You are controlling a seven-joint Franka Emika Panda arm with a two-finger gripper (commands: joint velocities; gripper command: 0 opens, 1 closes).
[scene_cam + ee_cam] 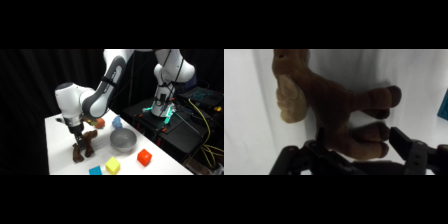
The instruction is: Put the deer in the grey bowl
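Note:
The deer [83,146], a dark brown soft toy, is at the table's left part in the side view, directly under my gripper [80,141]. In the wrist view the deer [334,105] fills the middle, head at upper left, legs pointing right. My gripper [356,137] has its two black fingers on either side of the hind legs, wide open, so it is not holding the toy. The grey bowl [122,141] stands to the deer's right, a short way off, with nothing in it.
A small orange-red ball [100,122] and a small blue object [117,121] lie behind the bowl. A red cube [144,157], a yellow cube [113,165] and a teal cube [95,171] sit near the front edge. Cables and equipment stand at the right.

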